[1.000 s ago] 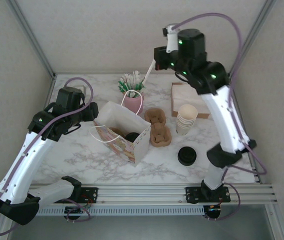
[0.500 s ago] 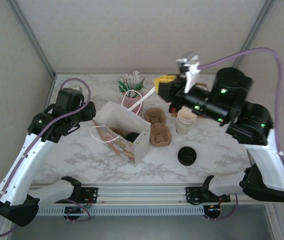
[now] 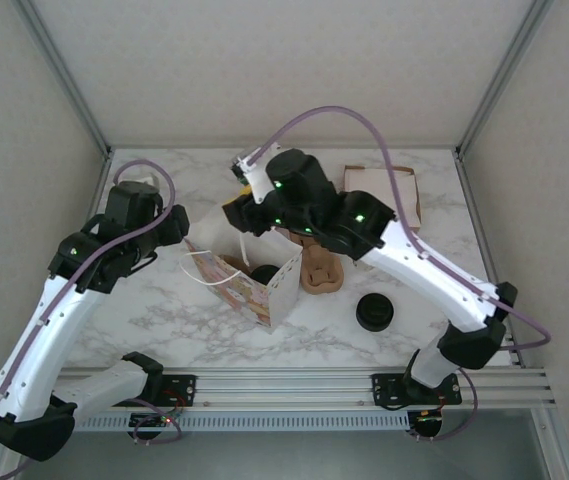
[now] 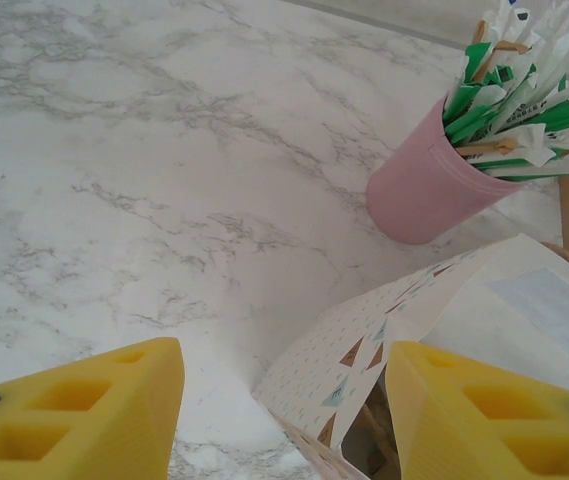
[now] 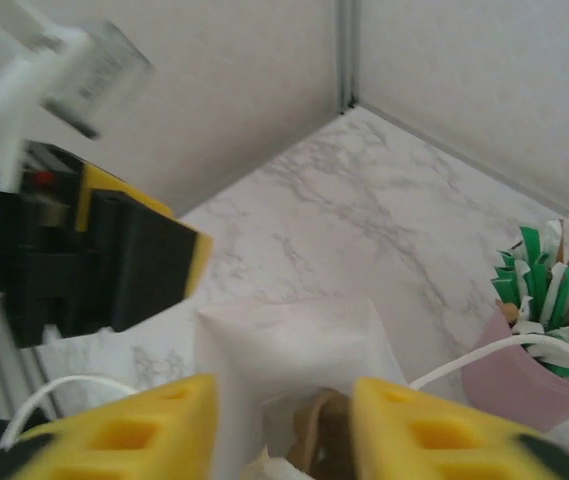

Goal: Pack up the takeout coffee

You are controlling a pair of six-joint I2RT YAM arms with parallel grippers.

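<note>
A black-lidded takeout coffee (image 3: pixel 264 272) stands inside the open patterned paper bag (image 3: pixel 256 285) at the table's middle. My left gripper (image 3: pixel 177 228) is at the bag's left corner. In the left wrist view it (image 4: pixel 279 375) is open, with the patterned bag edge (image 4: pixel 364 350) between its yellow fingers (image 4: pixel 124 400). My right gripper (image 3: pixel 236 216) hovers over the bag's back edge. In the right wrist view it (image 5: pixel 284 405) is open above the bag's white wall (image 5: pixel 284 345), with something brown (image 5: pixel 314 430) low between its fingers.
A pink cup of stirrers (image 4: pixel 424 190) stands behind the bag. Brown cup carriers (image 3: pixel 321 272) lie to the bag's right, a low black lid sits on the table to their front right, and a cardboard box (image 3: pixel 404 190) is at the back right.
My right arm swung from the back right across to the bag and its jaws opened. It now covers the stack of cups. The left arm barely moved.
</note>
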